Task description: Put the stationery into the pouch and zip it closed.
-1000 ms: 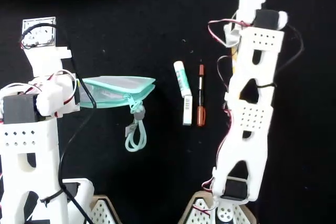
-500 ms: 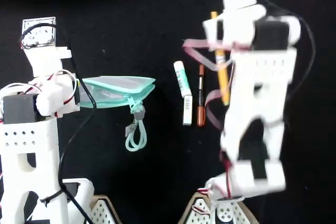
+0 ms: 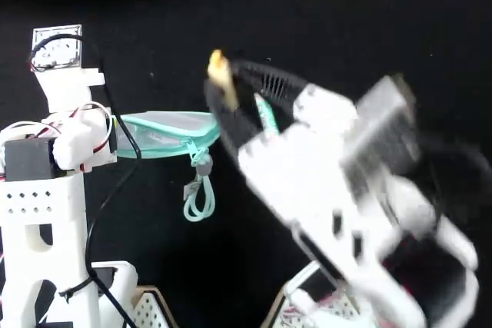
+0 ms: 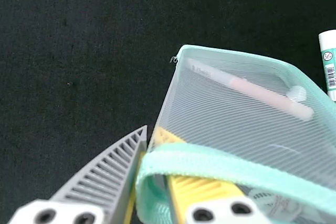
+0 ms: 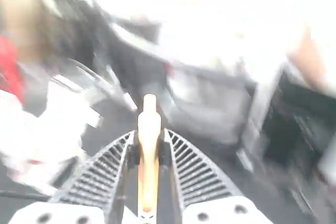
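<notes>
The teal mesh pouch [image 3: 173, 134] lies left of centre, mouth toward the middle of the table, its zipper loop [image 3: 198, 193] hanging down toward the front. My left gripper [image 4: 152, 136] is shut on the pouch's [image 4: 241, 124] rim; a pink pen [image 4: 252, 90] shows through the mesh. My right gripper [image 3: 231, 97], blurred, hangs just right of the pouch mouth, shut on a yellow pencil [image 3: 221, 78]. In the right wrist view the pencil [image 5: 148, 145] stands between the fingers of that gripper [image 5: 148, 135]. The glue stick [image 3: 266, 115] peeks out behind the right arm.
A white square part [image 3: 56, 48] sits at the back left above the left arm. The right arm's body covers the table's middle and right front. The glue stick [image 4: 328, 64] lies on the black cloth beyond the pouch.
The right arm has swung from the table's right side leftward across the middle, carrying the yellow pencil to the pouch mouth. The left arm and pouch have stayed still.
</notes>
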